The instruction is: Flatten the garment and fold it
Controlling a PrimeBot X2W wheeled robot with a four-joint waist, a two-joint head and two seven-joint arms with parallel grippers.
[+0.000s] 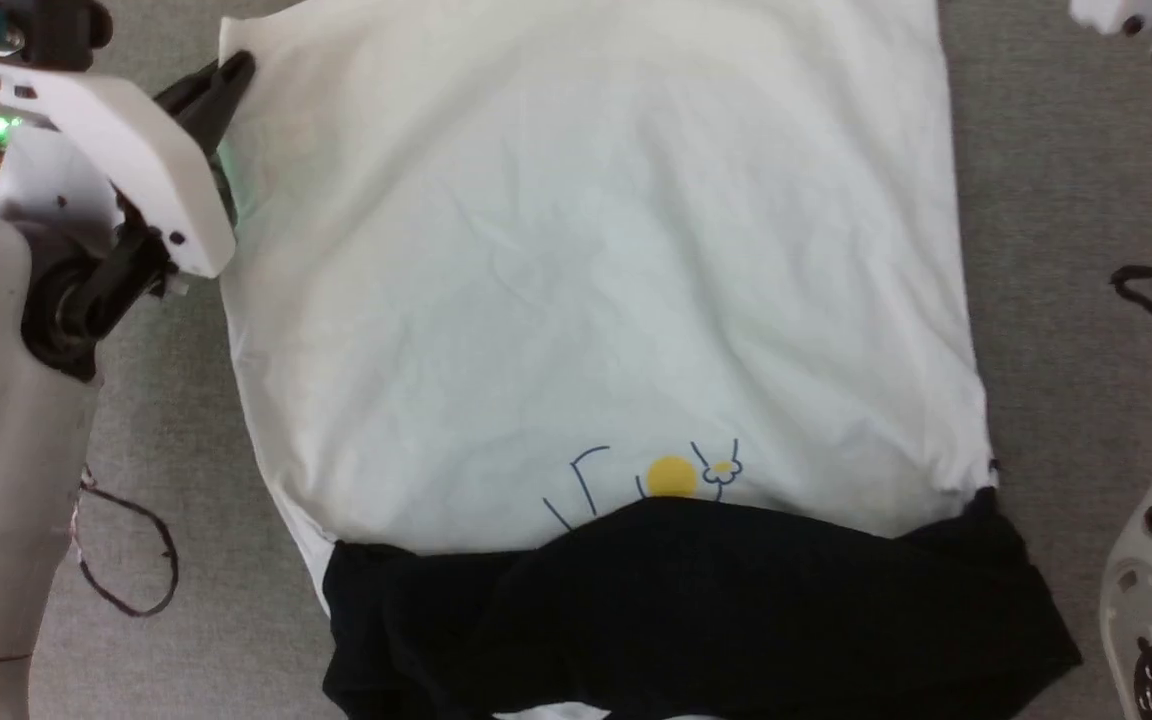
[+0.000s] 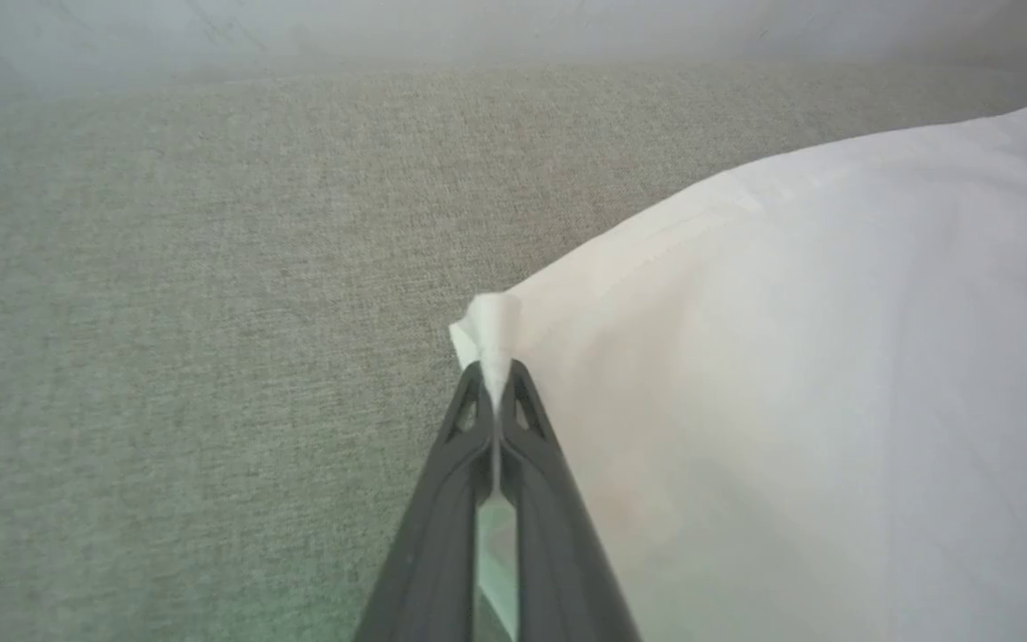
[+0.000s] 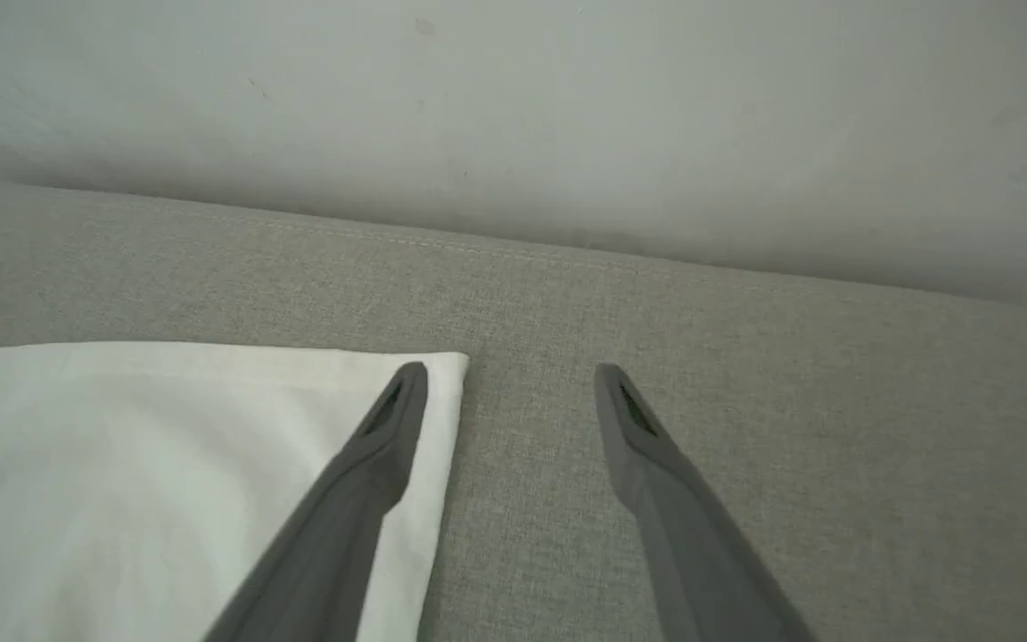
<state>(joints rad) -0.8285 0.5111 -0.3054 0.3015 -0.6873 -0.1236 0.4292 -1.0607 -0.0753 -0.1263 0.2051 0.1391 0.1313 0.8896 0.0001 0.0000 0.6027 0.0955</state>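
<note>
The garment (image 1: 586, 280) lies spread on the grey fabric surface, its white body stretching away from me. Its black sleeves and collar (image 1: 696, 610) are bunched at the near edge, just below the yellow circle print (image 1: 672, 477). My left gripper (image 1: 231, 75) is shut on the garment's far left hem corner. In the left wrist view a small tuft of white cloth (image 2: 491, 334) sticks out between the closed fingertips of the left gripper (image 2: 497, 374). My right gripper (image 3: 510, 379) stands open over the garment's far right corner (image 3: 442, 374), one finger above the cloth, the other above bare surface.
The grey fabric surface (image 1: 1056, 250) runs beyond the garment on both sides. A pale wall (image 3: 513, 116) rises behind its far edge. Loose black cables hang beside my left arm (image 1: 131, 560) and my right arm (image 1: 1141, 290).
</note>
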